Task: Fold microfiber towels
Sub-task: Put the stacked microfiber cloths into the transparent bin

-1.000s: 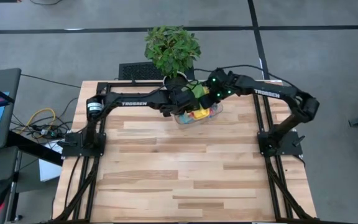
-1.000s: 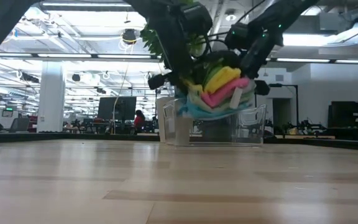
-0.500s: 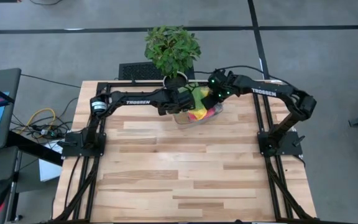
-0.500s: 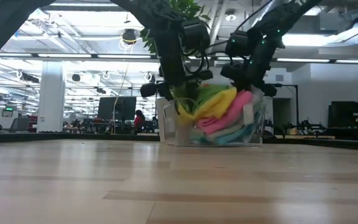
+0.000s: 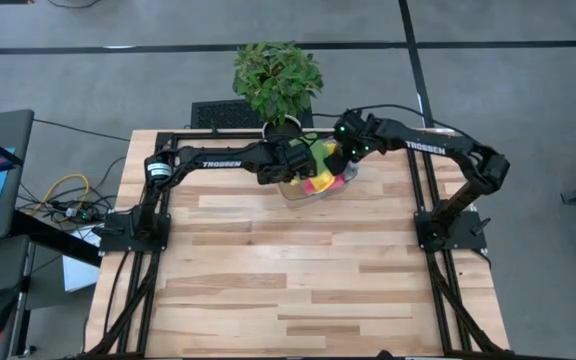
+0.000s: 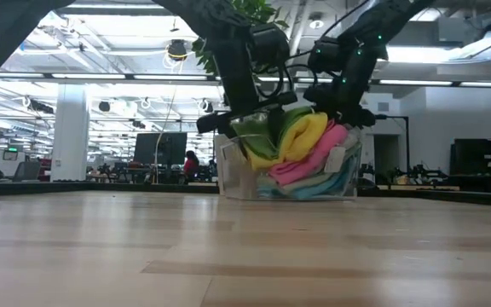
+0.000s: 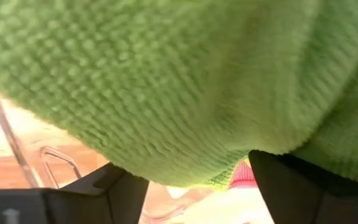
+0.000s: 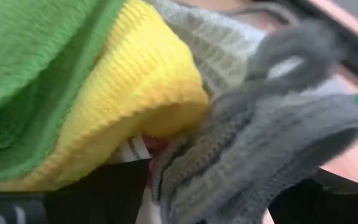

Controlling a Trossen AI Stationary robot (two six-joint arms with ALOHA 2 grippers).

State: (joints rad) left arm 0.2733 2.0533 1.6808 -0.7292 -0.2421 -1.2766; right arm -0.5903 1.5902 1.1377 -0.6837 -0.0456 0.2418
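A bunch of microfiber towels lies in a clear plastic tray (image 6: pixel 232 176) at the table's far middle. Green (image 6: pixel 254 135) and yellow (image 6: pixel 303 132) are on top, pink (image 6: pixel 314 160) and pale teal (image 6: pixel 318 183) below. My left gripper (image 7: pixel 197 186) stands open over the pile's left side, pointing steeply down into the green towel (image 7: pixel 166 81). My right gripper (image 8: pixel 210 199) is open over the pile's right side, above a grey towel (image 8: pixel 260 143) beside the yellow one (image 8: pixel 142 81). In the high view both grippers (image 5: pixel 290 165) (image 5: pixel 343 158) meet over the tray. My left gripper's open fingers (image 7: pixel 98 193) stand either side of a hanging bulge of the green towel (image 7: pixel 185 162), coming from above and slanting down. The cloth lies against their inner sides and is not pinched. My right gripper's open fingers (image 8: pixel 86 199) straddle a grey fold (image 8: pixel 216 180) that lies against them, unpinched.
A potted plant (image 5: pixel 276 80) stands just behind the tray at the table's far edge. The bare wooden tabletop (image 5: pixel 298 270) stretches from the tray to the near edge. The arms' frames run along the table's left and right sides.
The bunch of towels, a second ago held up above the tray's rim between both grippers, has sunk into the tray and settled there. The green towel now flops over the pile's left side. My left gripper has gone down a little with it.
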